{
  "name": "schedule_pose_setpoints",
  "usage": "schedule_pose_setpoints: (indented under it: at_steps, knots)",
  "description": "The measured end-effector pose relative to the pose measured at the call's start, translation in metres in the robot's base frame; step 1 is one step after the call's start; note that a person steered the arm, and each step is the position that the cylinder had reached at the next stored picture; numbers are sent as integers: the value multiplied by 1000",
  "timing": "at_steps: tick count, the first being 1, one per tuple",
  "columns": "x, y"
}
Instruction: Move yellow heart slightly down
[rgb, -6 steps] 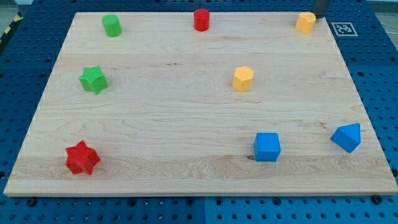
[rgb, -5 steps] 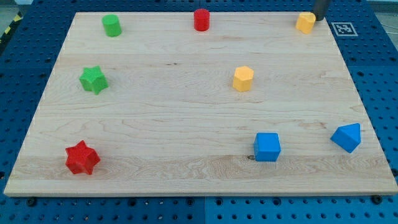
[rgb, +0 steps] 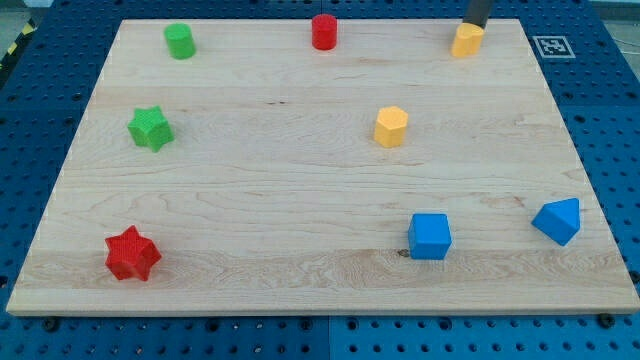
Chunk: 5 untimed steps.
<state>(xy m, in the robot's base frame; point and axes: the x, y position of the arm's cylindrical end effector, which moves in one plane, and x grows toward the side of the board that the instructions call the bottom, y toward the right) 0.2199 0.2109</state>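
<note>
I have no jaws to report on this rig, only a dark rod, and my tip sits right at the upper edge of the yellow heart, touching it or all but touching it from the view's top. The heart lies near the top edge of the wooden board, toward the view's right. I judge the push down barely begun: the block is hard by the top edge and needs a short slide toward the view's bottom. Below it, well apart, sits a yellow hexagonal block, so the path is open. Further out lie the red cylinder, green cylinder, green star, red star, blue cube and a blue wedge-like block
</note>
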Motion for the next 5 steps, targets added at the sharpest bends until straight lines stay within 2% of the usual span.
schedule_pose_setpoints:
  at_steps: [2,3,4,5]
  knots:
    - [20,-5]
    - [20,30]
    - [22,40]
    - [52,25]
